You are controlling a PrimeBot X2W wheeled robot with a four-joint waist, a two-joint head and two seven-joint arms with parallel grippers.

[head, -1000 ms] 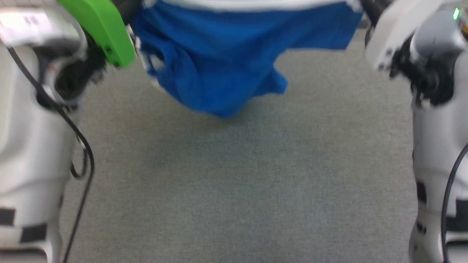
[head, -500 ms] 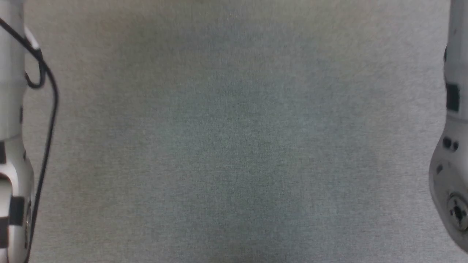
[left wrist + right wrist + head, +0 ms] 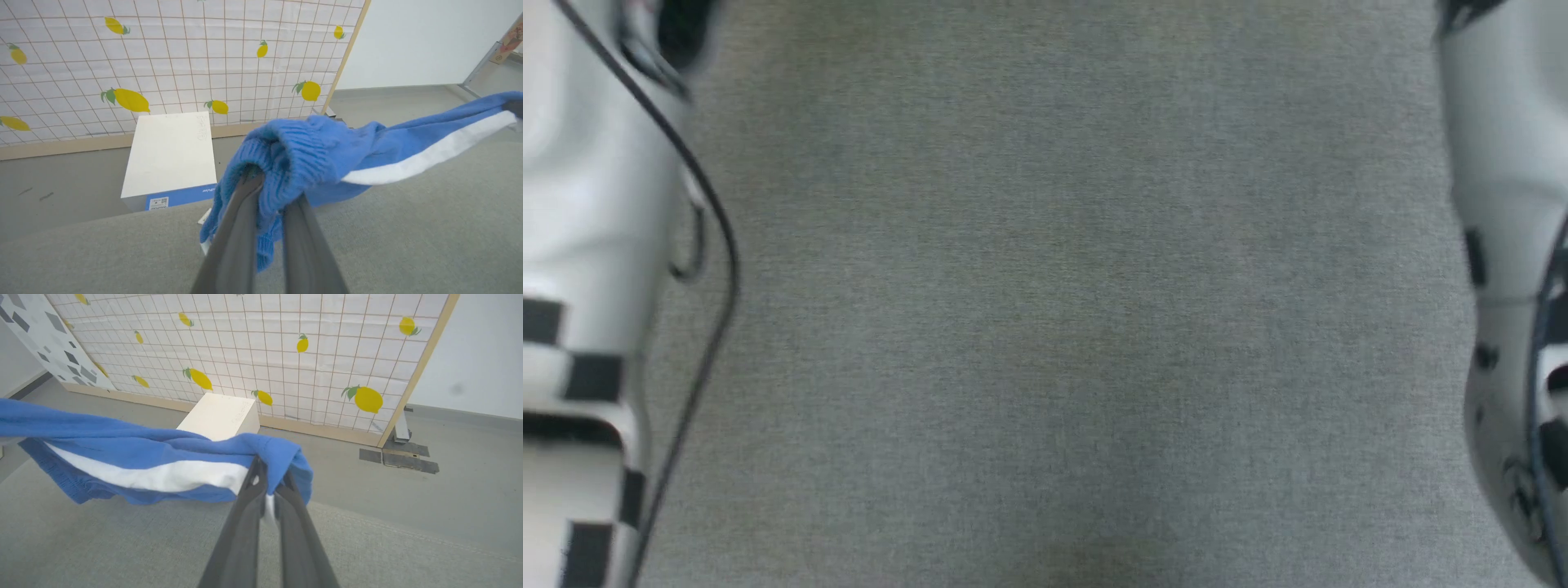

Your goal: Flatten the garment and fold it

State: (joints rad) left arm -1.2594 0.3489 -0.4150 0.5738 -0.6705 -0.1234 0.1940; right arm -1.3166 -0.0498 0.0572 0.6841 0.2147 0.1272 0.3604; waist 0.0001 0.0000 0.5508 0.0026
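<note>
The garment [image 3: 327,151] is bright blue fabric with a white stripe, hanging stretched in the air above the grey table cloth [image 3: 408,228]. My left gripper [image 3: 271,192] is shut on its ribbed blue waistband. In the right wrist view the garment [image 3: 135,451] runs off to the left, and my right gripper [image 3: 269,479] is shut on its blue and white edge. The head view looks down on bare grey cloth [image 3: 1054,310] between my two pale forearms [image 3: 580,245].
A white box [image 3: 169,155] with a blue side stands on the floor past the table's far edge, in front of a lemon-patterned grid screen [image 3: 163,61]. The screen's foot [image 3: 400,449] rests on the floor at the right.
The head view has swung downward, so the blue garment and the gripper mounts seen a second ago have left its top edge. Both grips hold unchanged.
</note>
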